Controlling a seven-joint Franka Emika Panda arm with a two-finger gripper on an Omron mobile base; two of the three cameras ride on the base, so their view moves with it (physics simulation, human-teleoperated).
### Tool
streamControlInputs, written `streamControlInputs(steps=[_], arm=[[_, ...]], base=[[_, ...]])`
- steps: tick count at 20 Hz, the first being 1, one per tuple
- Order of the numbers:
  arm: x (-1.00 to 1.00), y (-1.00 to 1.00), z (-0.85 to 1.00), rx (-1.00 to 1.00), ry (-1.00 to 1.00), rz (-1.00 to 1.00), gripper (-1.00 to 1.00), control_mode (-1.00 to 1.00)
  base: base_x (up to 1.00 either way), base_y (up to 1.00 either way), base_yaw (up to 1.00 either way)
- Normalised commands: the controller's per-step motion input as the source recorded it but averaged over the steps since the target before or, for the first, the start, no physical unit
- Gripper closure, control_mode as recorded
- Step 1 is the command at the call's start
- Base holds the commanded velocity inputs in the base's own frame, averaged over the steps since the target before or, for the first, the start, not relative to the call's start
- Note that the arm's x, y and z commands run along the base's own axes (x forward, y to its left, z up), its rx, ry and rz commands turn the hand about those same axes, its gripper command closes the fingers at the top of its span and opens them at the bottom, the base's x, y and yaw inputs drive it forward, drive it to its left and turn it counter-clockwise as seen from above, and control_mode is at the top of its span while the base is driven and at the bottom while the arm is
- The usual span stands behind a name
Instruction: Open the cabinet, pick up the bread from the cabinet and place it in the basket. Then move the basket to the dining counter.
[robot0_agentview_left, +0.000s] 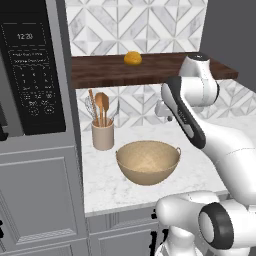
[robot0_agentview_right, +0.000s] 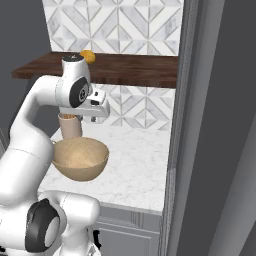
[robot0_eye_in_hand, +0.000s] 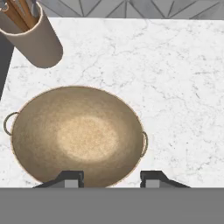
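While the bread (robot0_agentview_left: 132, 58) sits far back on the dark brown cabinet board (robot0_agentview_left: 150, 70) (a small golden bun, well apart from the arm), the basket (robot0_agentview_left: 148, 162) stands below it on the white marble counter (robot0_agentview_left: 100, 185), just right of the utensil crock (robot0_agentview_left: 103, 135). Seen from the hand, the gripper (robot0_eye_in_hand: 111, 178) hangs over the basket's near rim, its fingers (robot0_eye_in_hand: 70, 178) spread apart and holding nothing.
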Motion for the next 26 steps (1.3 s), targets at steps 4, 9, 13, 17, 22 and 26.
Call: streamControlInputs(steps=[4,9,13,17,22,26], arm=[[0.00,0.00,0.00,0.00,0.00,0.00,-1.00,-1.00],[-0.22,0.02,0.04,0.00,-0.15,0.04,-1.00,-1.00],[-0.37,0.10,0.43,0.00,-0.25,0.07,-1.00,-1.00],[-0.27,0.24,0.83,0.00,-0.30,0.00,-1.00,-1.00],[-0.06,0.24,1.00,-0.03,-0.31,0.00,-1.00,-1.00],[0.00,0.16,0.96,0.00,-0.32,0.07,-1.00,-1.00]], base=[[0.00,0.00,0.00],[0.00,0.00,0.00],[0.00,0.00,0.00],[0.00,0.00,0.00],[0.00,0.00,0.00],[0.00,0.00,0.00]])
